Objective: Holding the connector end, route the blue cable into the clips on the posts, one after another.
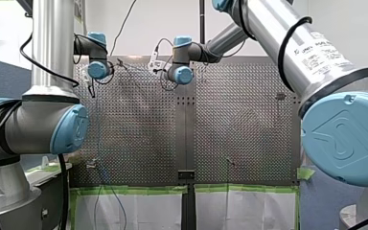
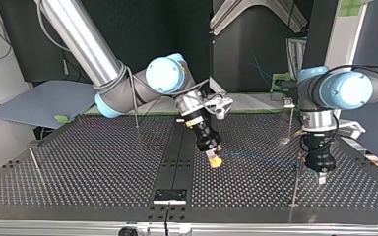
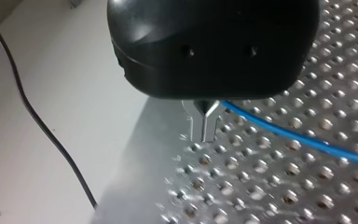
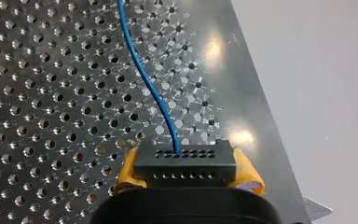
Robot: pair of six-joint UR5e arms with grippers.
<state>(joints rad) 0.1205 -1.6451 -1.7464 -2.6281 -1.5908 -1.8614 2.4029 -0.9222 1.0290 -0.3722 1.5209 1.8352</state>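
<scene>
Front of table (image 2: 78,196), top view: thin post (image 2: 295,189); my left claw (image 2: 321,178) just beside it, low over holes. Spread or pressed together: pressed together, tips show below black body in left wrist view. Blue cable (image 3: 298,140) there, coming out from under this claw and lying across table. Further back, near table middle: my right claw (image 4: 189,170), yellow pads pinching connector (image 4: 186,161) from both sides. Cable leaving connector, curving ahead over holes. Near back edge: far post (image 2: 136,115), upright.
</scene>
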